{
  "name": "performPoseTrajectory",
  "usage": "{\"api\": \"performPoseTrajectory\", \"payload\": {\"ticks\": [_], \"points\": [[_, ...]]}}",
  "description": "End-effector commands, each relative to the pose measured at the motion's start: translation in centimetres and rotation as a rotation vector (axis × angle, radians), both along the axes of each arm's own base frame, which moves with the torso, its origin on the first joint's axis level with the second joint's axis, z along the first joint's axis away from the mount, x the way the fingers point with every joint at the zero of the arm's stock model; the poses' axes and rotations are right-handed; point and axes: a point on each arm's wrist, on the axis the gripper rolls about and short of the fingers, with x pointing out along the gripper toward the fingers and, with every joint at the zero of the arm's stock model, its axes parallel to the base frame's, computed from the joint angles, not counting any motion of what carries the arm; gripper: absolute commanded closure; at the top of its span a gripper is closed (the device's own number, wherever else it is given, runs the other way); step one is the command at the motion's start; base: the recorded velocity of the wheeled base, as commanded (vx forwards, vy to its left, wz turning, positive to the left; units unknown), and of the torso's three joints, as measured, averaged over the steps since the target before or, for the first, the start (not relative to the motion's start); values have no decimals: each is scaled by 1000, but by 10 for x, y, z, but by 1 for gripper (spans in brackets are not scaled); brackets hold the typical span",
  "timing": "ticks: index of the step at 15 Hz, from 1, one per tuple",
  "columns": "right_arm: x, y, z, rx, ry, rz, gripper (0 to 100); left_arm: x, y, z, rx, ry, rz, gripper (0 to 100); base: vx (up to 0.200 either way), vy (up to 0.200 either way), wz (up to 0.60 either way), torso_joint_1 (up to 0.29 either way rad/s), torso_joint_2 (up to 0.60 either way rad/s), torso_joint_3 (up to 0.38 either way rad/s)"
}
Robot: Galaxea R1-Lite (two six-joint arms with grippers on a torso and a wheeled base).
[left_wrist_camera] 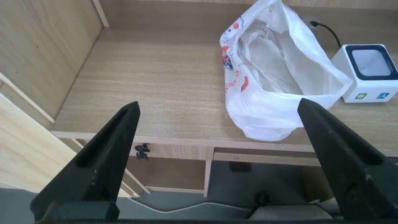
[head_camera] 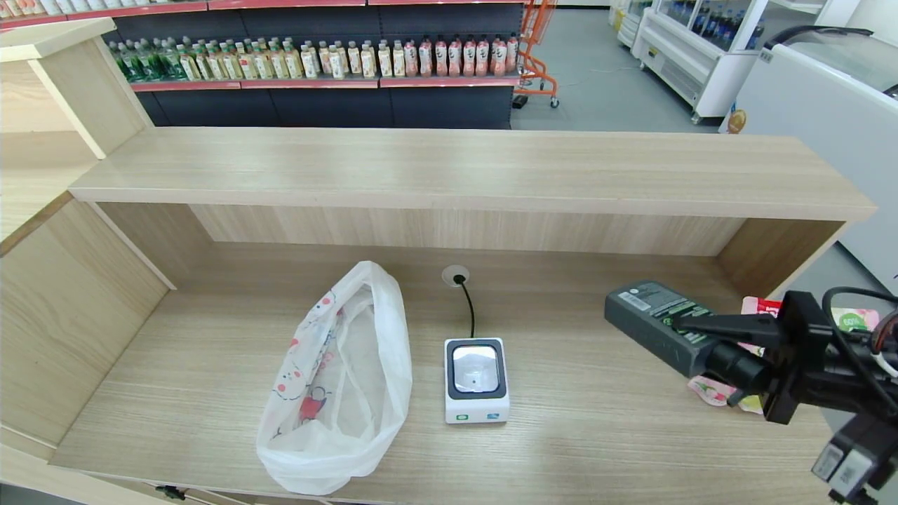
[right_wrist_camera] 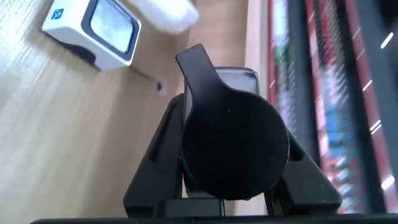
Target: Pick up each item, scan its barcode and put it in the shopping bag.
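The right fingers (head_camera: 715, 324) clamp one end of the grey pack (head_camera: 642, 308), held above the tabletop (head_camera: 596, 421) right of the scanner (head_camera: 476, 379). Its label faces up, so a scan may miss, and the long pack could droop. The left fingers (left_wrist_camera: 106, 155) gape empty near the bag (head_camera: 337, 393).

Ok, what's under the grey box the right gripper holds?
Colourful packets lie on the counter beneath the grey box; the right gripper covers most of them, so their count is unclear.

Your right arm (head_camera: 835, 368) lay stretched in over the counter's (head_camera: 596, 435) right edge, right gripper (head_camera: 691, 335) clamped on a dark grey pack (head_camera: 649, 312) held above the surface, left gripper (left_wrist_camera: 217, 107) spread wide, back off the near edge.
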Motion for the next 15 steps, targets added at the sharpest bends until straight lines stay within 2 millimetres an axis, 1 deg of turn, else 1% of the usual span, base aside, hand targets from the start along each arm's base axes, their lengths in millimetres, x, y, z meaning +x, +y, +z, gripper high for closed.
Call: {"api": "performPoseTrajectory", "payload": {"ticks": [1,2,3,4,5,6,8,10,12,15], "points": [[0,37,-19,-49,-130,322,100,0,0,0,0,0,0,0,0,0,0,0,0,0],[0,47,-24,-76,-218,387,100,0,0,0,0,0,0,0,0,0,0,0,0,0],[-3,55,-24,-96,-318,441,100,0,0,0,0,0,0,0,0,0,0,0,0,0],[-5,60,-23,-102,-372,469,100,0,0,0,0,0,0,0,0,0,0,0,0,0],[-10,68,-19,-107,-464,514,100,0,0,0,0,0,0,0,0,0,0,0,0,0],[-11,71,-17,-109,-508,535,100,0,0,0,0,0,0,0,0,0,0,0,0,0],[-9,73,-18,-116,-538,543,100,0,0,0,0,0,0,0,0,0,0,0,0,0],[-5,76,-27,-121,-527,557,100,0,0,0,0,0,0,0,0,0,0,0,0,0],[-10,88,-24,-105,-546,611,100,0,0,0,0,0,0,0,0,0,0,0,0,0],[-9,96,-20,-97,-581,638,100,0,0,0,0,0,0,0,0,0,0,0,0,0]]}}
